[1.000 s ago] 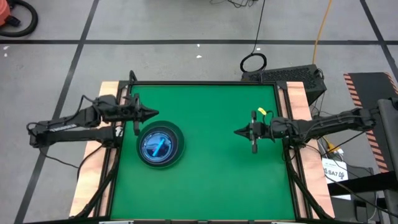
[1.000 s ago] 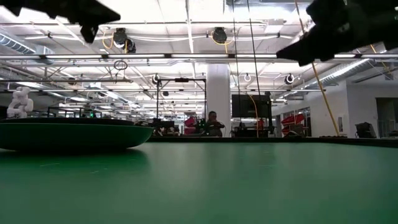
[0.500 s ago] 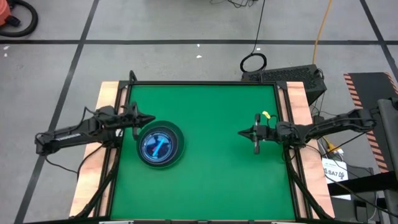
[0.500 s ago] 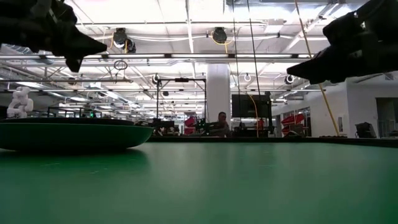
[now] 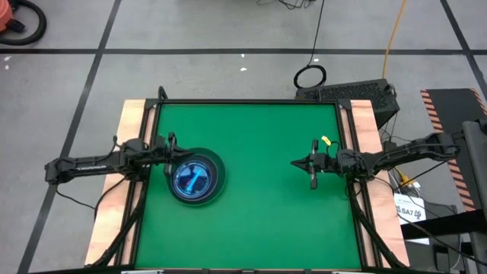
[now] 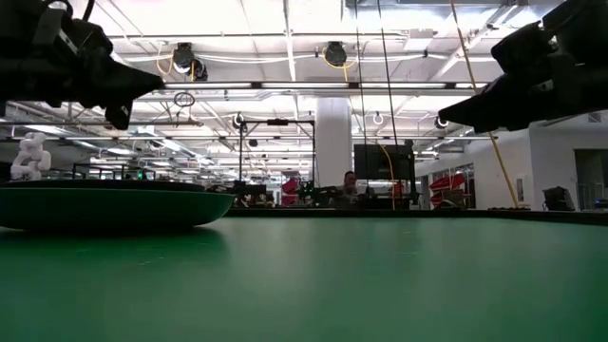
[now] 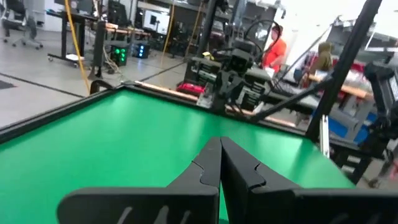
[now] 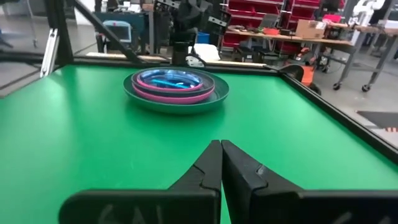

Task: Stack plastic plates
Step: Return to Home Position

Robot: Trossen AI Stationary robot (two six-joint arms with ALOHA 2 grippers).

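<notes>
The plates form one stack [image 5: 195, 178] on the left part of the green table: a dark green plate at the bottom, a pink one in it, cyan plates on top. The right wrist view shows the stack [image 8: 176, 88] across the table; the low view shows its dark rim [image 6: 104, 204]. My left gripper [image 5: 181, 156] hovers shut above the stack's far-left rim. In its own view the shut fingers [image 7: 221, 149] point across the table. My right gripper [image 5: 294, 162] is shut, raised over the right part of the table, pointing at the stack [image 8: 221, 149].
A raised black frame [image 5: 251, 102] rims the green table, with wooden boards along the left and right sides. Bare green surface [image 5: 259, 205] lies between the stack and my right gripper. People and workbenches show in the room beyond the far edge [image 6: 347, 190].
My left gripper has moved toward the table's near edge and come down, from beside the stack's far-left side to just over its far-left rim. My right gripper has drawn back slightly toward the right edge. The stack has stayed still.
</notes>
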